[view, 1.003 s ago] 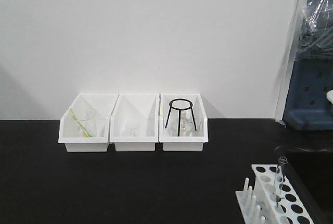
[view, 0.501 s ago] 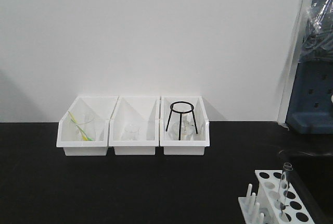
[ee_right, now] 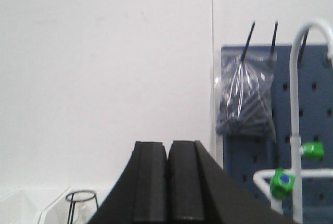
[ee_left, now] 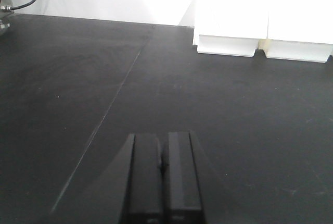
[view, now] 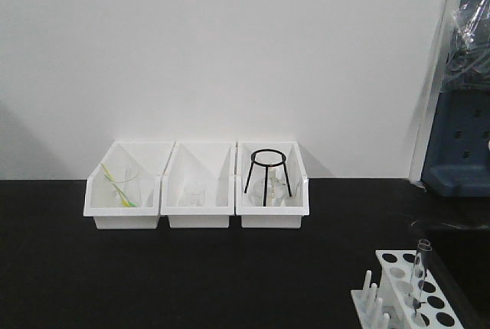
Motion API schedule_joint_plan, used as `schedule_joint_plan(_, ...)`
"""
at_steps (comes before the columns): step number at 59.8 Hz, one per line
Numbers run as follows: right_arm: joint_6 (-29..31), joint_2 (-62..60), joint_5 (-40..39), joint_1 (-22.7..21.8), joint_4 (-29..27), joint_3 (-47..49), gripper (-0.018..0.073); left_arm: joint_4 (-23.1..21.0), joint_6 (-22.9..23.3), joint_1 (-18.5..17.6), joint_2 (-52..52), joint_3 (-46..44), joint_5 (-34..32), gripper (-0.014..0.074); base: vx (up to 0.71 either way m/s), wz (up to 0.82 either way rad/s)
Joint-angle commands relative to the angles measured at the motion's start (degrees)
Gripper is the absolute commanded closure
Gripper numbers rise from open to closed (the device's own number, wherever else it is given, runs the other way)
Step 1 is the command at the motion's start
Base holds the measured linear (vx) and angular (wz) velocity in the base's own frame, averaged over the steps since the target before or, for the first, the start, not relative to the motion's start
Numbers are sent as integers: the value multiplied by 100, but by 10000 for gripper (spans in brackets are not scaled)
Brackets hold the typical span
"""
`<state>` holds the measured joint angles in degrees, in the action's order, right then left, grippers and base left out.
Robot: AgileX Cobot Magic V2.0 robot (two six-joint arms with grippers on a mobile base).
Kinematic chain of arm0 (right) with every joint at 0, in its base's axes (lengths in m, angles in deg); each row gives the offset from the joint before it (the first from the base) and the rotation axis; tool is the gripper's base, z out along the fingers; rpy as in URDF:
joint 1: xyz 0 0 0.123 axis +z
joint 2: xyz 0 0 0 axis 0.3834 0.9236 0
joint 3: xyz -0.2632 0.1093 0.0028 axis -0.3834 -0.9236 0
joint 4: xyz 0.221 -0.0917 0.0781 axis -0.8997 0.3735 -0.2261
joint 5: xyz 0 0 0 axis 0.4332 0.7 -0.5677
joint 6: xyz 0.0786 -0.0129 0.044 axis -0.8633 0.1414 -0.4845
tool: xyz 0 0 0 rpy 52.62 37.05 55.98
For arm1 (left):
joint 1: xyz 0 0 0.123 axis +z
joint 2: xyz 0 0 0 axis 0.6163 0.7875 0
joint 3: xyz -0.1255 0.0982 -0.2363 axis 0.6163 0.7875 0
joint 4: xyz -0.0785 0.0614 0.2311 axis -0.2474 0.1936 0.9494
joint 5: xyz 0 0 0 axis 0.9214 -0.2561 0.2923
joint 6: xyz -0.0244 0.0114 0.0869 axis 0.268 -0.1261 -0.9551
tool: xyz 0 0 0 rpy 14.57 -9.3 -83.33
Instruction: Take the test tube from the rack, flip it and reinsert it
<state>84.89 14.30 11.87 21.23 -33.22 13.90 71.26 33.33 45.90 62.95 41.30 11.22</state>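
Shows the thin clear glass test tube (view: 419, 271) standing nearly upright in a hole of the small white plastic rack (view: 392, 275), low right on the black tabletop (ee_left: 78, 78). Finds the left gripper (ee_left: 163, 140) pressed together, empty, low over that tabletop, and the right gripper (ee_right: 167, 148) likewise closed on nothing, raised toward the white wall (ee_right: 104, 52).

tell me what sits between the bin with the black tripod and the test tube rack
Nothing: the exterior front-facing view shows only bare black tabletop between the right-hand bin and the rack, which holds the test tube.
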Motion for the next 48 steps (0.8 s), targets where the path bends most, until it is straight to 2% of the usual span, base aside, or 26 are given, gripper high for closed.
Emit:
schedule_joint_plan(1, 439, 1164, -545, -15, -22, 875, 571, -21, 1, 13, -17, 11, -456, 603, 0, 0)
schedule_joint_plan(9, 395, 2572, -732, -15, -22, 1671, 571, -21, 1, 13, -17, 11, -456, 603, 0, -1)
schedule_joint_plan(15, 370, 3217, -774, -15, -22, 1853, 571, -21, 1, 13, -17, 11, -456, 603, 0, 0)
schedule_joint_plan(29, 379, 3643, -902, -15, -27, 1898, 523, -21, 1, 13, -17, 11, -456, 603, 0, 0)
schedule_joint_plan(40, 379, 3643, -637, -15, -21, 1893, 328, -21, 1, 13, -17, 11, -456, 603, 0, 0)
schedule_joint_plan(48, 379, 3643, -648, -15, -21, 1882, 77, -21, 1, 13, -17, 11, -456, 603, 0, 0)
